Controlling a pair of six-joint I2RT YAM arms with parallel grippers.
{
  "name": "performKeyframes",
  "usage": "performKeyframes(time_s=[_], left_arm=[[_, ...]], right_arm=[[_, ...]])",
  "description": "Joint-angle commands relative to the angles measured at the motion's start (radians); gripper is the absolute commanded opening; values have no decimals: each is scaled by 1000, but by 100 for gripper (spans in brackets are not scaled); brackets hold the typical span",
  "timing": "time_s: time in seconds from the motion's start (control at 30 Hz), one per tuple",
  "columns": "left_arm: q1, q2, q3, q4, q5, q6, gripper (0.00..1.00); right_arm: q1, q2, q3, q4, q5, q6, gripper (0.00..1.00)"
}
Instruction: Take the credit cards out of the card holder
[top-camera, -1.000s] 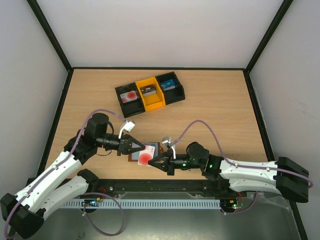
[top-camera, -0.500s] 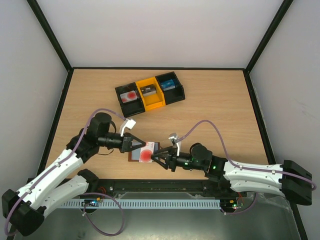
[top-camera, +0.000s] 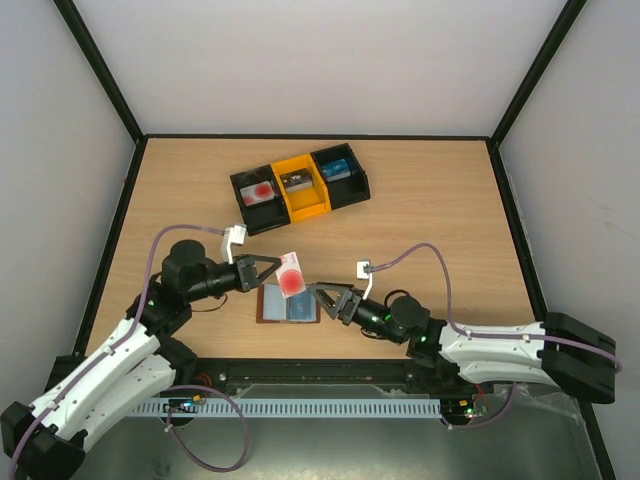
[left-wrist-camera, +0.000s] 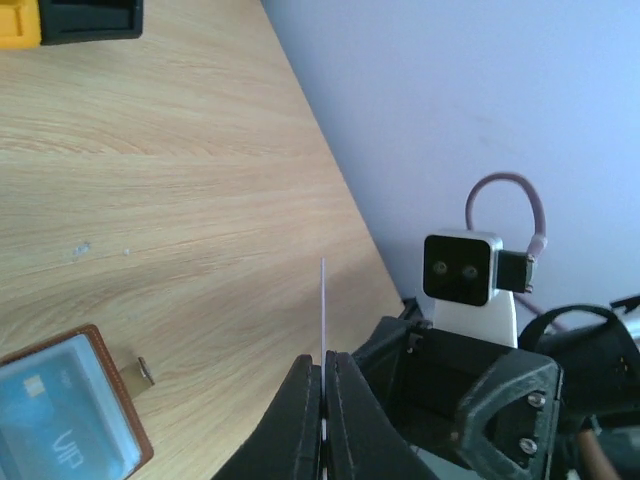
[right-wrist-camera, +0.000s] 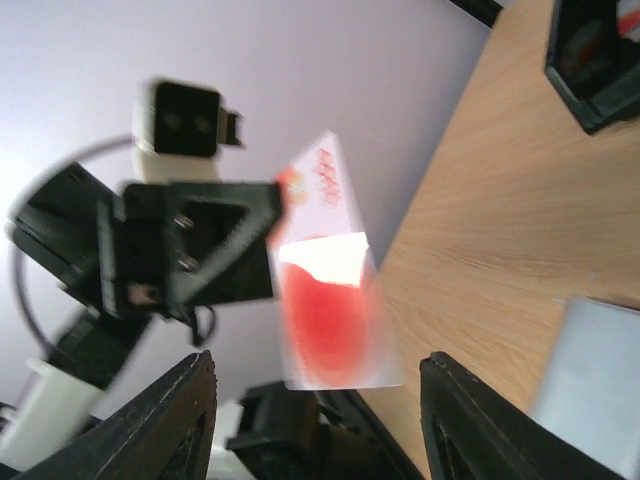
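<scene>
The card holder (top-camera: 288, 304) lies open on the table, brown with blue-grey pockets; a bluish card shows inside it (left-wrist-camera: 62, 412). A whitish credit card with a red round mark (top-camera: 291, 275) hangs above the holder's far edge. My left gripper (top-camera: 274, 270) is shut on it. The left wrist view shows this card edge-on (left-wrist-camera: 323, 300) between the closed fingers. My right gripper (top-camera: 322, 297) stands open just right of the holder. In the right wrist view the card (right-wrist-camera: 328, 300) floats ahead of its spread fingers (right-wrist-camera: 178, 425) without touching them. Another red-marked card is in view.
A black-and-yellow three-part tray (top-camera: 300, 186) with small items stands at the back of the table. The two arms face each other closely over the holder. Black frame rails and grey walls border the table.
My left gripper has moved the card back, away from the holder. My right gripper has opened and moved toward the back of the table.
</scene>
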Motion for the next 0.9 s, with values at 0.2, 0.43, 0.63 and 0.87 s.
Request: performKeyframes(time_s=[0.2, 0.43, 0.63, 0.87], left_arm=[[4, -144, -206, 397, -107, -384, 3], [2, -183, -209, 409, -126, -405, 3], [3, -233, -301, 504, -120, -496, 3], [3, -293, -299, 438, -172, -465, 3]], right_arm=[[4, 197, 63, 365, 44, 262, 58], [4, 302, 125, 403, -9, 300, 54], [3, 333, 102, 449, 14, 336, 44], [4, 365, 86, 449, 20, 386, 58]])
